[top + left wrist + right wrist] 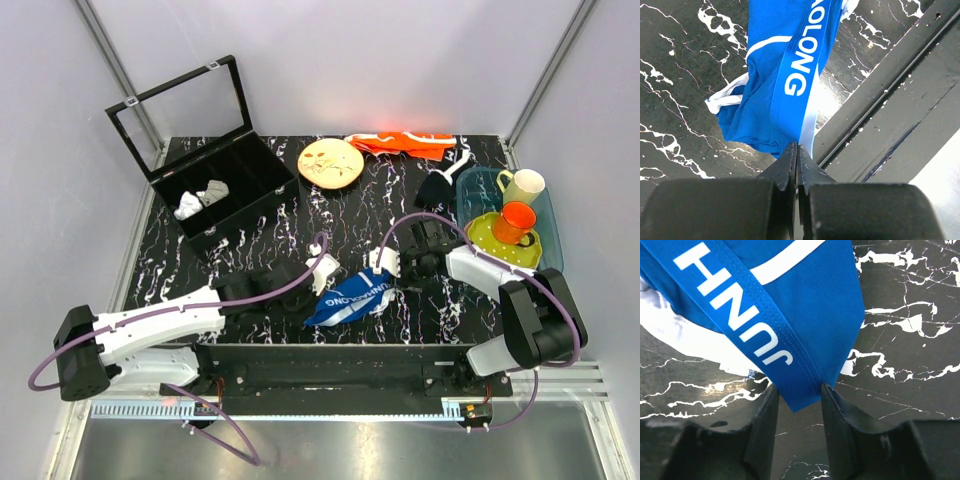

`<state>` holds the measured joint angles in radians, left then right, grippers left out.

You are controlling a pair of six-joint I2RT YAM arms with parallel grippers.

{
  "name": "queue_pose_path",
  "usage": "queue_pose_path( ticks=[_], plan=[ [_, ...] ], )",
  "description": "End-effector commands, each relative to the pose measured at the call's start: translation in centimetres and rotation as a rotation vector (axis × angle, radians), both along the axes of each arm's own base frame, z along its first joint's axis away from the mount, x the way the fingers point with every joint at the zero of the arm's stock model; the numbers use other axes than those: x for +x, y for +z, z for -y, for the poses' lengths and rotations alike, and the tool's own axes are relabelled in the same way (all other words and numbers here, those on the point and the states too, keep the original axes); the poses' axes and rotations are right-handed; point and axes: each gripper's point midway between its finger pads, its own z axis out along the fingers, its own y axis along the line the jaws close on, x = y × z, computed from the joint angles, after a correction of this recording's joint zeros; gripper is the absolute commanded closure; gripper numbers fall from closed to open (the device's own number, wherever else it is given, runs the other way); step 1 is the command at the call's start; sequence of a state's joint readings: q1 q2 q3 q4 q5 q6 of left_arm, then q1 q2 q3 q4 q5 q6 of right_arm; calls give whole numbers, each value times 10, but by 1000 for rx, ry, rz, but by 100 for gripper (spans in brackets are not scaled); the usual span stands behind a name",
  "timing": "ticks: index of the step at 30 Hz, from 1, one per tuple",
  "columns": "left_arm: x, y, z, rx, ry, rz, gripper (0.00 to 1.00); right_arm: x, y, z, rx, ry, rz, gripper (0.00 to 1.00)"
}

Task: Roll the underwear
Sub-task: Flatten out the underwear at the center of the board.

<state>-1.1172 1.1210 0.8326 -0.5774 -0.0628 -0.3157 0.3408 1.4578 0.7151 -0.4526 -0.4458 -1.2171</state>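
The underwear (pixel 350 298) is pinched tight by the left gripper (pixel 797 145). Its right corner is straddled by the right gripper (pixel 797 390), fingers parted, presumably for tensioning.

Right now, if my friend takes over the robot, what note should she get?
Left gripper: shut, pinching one end of the underwear.
Right gripper: open, with the other end's corner between its fingers but not clamped.
Underwear: a bunched strip between both grippers, near the front of the table.
Done: both ends reached; no roll shows yet.
Left: close the right gripper, then roll it up.
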Motion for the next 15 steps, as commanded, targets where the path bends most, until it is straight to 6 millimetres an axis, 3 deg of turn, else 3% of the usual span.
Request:
queue_pose_path(
  ticks=[1,7,15],
  plan=[
    [2,11,3,-56,-18,11,100,9,-7,11,-74,-26,26,61],
    [10,16,-3,-64,8,19,100,13,15,8,-54,-52,49,95],
    [32,33,-19,-90,77,47,100,15,77,0,22,-84,103,99]
  ],
)
